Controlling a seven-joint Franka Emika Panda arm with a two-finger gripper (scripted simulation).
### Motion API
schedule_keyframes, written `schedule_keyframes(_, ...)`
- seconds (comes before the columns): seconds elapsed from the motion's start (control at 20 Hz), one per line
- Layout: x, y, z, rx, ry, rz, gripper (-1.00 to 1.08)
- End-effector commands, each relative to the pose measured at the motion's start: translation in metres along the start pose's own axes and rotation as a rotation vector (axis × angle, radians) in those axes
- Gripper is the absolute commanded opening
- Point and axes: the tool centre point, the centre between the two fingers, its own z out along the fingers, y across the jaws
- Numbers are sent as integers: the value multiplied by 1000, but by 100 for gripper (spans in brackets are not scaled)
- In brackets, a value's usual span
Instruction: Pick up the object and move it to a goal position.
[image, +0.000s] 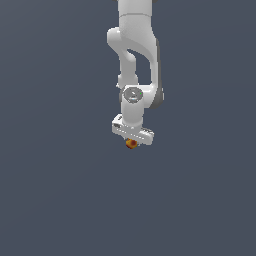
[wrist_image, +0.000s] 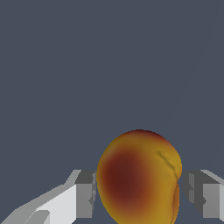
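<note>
Clearly the hand (image: 132, 141) grips the mango-like fruit (wrist_image: 139, 177) between its fingers (wrist_image: 85, 194), pads touching both flanks. In the wrist view the fruit's long axis runs away from the camera, red-brown patch facing it.

A plain, flat, dark slate-blue ground (image: 55, 200) was shown as the only supporting surface, and it was rendered in one even tone across both the exterior and the wrist views. Whether the tiny roundish orange-yellow lump with a red-brown patch (image: 131, 144) was resting directly on that ground or was held clear of it could not be told.
</note>
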Motion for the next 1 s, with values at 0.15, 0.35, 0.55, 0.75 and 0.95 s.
schedule_keyframes(0.15, 6, -1, -7, 0, 2, 1, -100)
schedule_keyframes(0.35, 16, -1, -19, -1, 0, 2, -100)
schedule_keyframes(0.55, 32, -3, -37, -3, -1, 3, -100)
schedule_keyframes(0.75, 51, -4, -60, -5, -4, 5, -100)
schedule_keyframes(0.95, 74, -7, -86, -7, -6, 7, -100)
